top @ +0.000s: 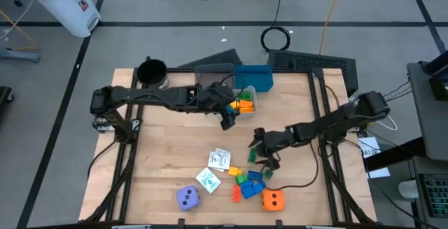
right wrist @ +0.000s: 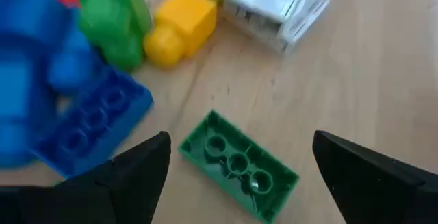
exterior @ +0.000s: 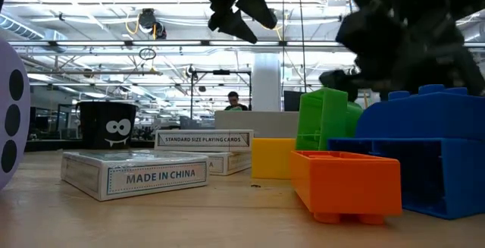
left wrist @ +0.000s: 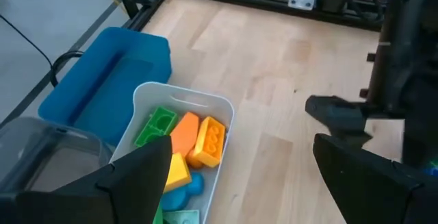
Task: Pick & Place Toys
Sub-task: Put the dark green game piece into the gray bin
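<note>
Several small blocks [top: 248,181] in red, yellow, green and blue lie in a pile at the table's near middle. Beside them are a purple die [top: 187,198], an orange die [top: 273,199] and three white card packs [top: 219,159]. My right gripper [top: 264,155] hovers open over a green block [right wrist: 239,166], which lies flat on the table with its hollow side up, one finger on either side and apart from it. My left gripper [top: 227,120] is open and empty, just near of a white bin [left wrist: 226,107] that holds several blocks [left wrist: 195,138].
A blue bin [top: 253,77] and a grey bin [top: 213,75] stand behind the white bin at the far middle. A black cup [top: 152,71] stands at the far left. Bare wood lies between the two grippers and along the left side.
</note>
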You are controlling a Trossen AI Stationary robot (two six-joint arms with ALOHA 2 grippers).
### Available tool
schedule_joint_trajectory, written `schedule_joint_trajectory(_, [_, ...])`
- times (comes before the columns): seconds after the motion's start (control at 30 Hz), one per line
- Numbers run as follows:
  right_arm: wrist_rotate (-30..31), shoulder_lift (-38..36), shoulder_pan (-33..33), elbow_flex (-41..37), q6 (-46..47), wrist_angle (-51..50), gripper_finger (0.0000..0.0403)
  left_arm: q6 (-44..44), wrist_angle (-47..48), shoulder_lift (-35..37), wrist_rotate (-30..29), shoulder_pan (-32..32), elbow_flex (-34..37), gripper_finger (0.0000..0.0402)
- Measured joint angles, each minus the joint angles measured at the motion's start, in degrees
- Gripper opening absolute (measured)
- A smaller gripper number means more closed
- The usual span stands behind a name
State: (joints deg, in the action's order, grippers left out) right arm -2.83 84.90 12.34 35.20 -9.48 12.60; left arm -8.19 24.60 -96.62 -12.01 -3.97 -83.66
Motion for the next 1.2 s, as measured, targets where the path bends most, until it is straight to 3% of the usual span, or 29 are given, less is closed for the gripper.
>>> schedule_joint_trajectory(0.23, [0.0,6.8,-1.8,1.6,-4.7,0.2,0.0345,0.0,1.5,0.0,0.0,0.0,0.0,0.0363])
schedule_joint_trajectory(0.4, [-0.3,7.7,-4.5,1.6,-4.7,0.6,0.0333,0.0,2.1,0.0,0.1,0.0,0.0,0.0363])
schedule_joint_trajectory(0.53, [-0.4,7.6,-5.6,1.6,-2.4,-0.2,0.0303,0.0,2.3,0.0,0.1,0.0,0.0,0.0363])
schedule_joint_trajectory(0.77, [-0.6,7.5,-5.6,1.6,-1.7,-0.9,0.0214,-1.1,2.3,0.0,0.1,0.0,0.0,0.0363])
schedule_joint_trajectory(0.97, [0.0,3.7,-5.6,1.5,-1.8,-3.0,0.0136,-3.5,2.3,0.0,0.1,0.0,0.0,0.0363])
schedule_joint_trajectory(1.1, [1.4,-1.6,-5.6,1.5,-3.5,-5.8,0.0135,-6.2,2.1,0.0,0.1,0.0,0.0,0.0363])
schedule_joint_trajectory(1.2, [8.2,-6.1,-5.0,1.5,-5.5,-8.1,0.0135,-9.3,1.8,-0.3,0.0,0.0,0.0,0.0363])
